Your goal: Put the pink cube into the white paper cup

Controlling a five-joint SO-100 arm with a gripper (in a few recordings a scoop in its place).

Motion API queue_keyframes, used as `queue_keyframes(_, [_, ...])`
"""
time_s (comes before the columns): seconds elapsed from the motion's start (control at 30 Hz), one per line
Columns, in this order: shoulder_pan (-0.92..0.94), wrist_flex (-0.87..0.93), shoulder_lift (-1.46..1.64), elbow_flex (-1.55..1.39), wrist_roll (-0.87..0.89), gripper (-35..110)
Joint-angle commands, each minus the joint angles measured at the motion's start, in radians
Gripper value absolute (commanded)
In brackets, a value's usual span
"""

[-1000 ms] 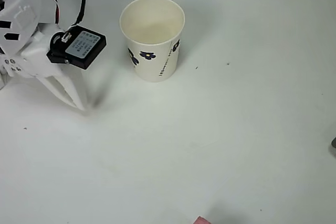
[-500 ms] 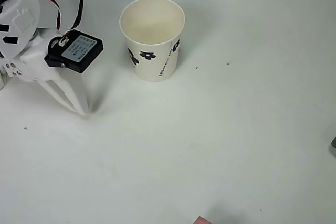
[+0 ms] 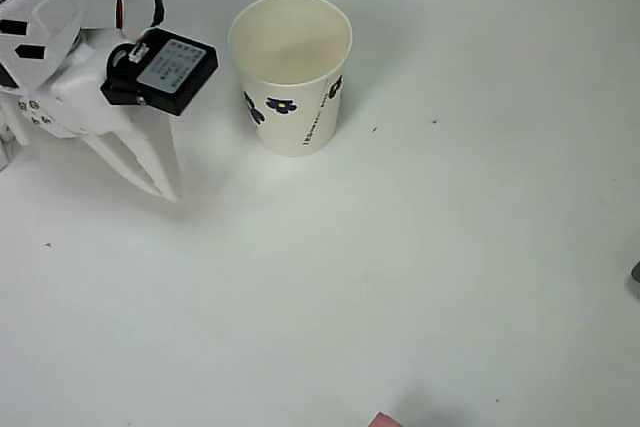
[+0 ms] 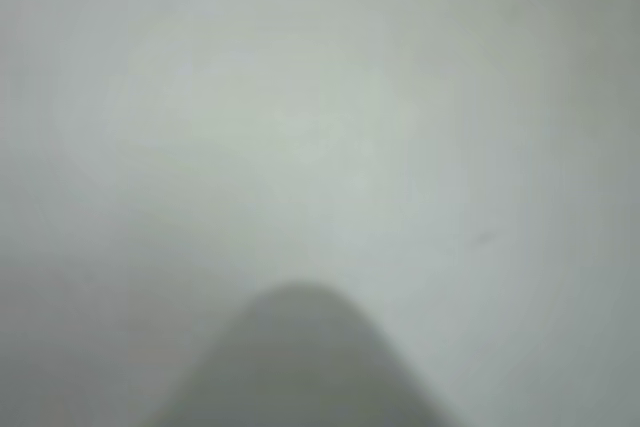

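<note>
The white paper cup (image 3: 291, 72) with dark blue flower prints stands upright at the upper middle of the overhead view, its mouth empty. A sliver of the pink cube (image 3: 382, 421) peeks in at the bottom edge, far below the cup. My white gripper (image 3: 165, 187) hangs at the upper left, left of the cup, its fingers together and pointing down-right at the table, holding nothing. The wrist view is a blur of white table with a dark rounded fingertip (image 4: 300, 367) at the bottom.
The white table (image 3: 450, 247) stretches wide between the cup and the cube. A small dark object (image 3: 636, 273) pokes in at the right edge. A few tiny dark specks dot the surface.
My gripper has shifted slightly to the right and up, a little nearer the cup. Cup and cube have stayed put.
</note>
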State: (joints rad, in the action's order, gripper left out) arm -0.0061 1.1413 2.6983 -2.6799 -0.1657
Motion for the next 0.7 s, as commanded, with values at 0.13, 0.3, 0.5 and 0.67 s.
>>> queue_keyframes(0.13, [0.072, -0.037, -0.574, 0.672, -0.135, 0])
queue_keyframes(0.3, [0.083, -0.031, -0.882, 0.976, -0.169, 0])
queue_keyframes(0.5, [0.097, -0.031, -1.08, 1.172, -0.198, 0])
queue_keyframes(0.67, [0.114, -0.002, -1.14, 1.267, -0.215, 0])
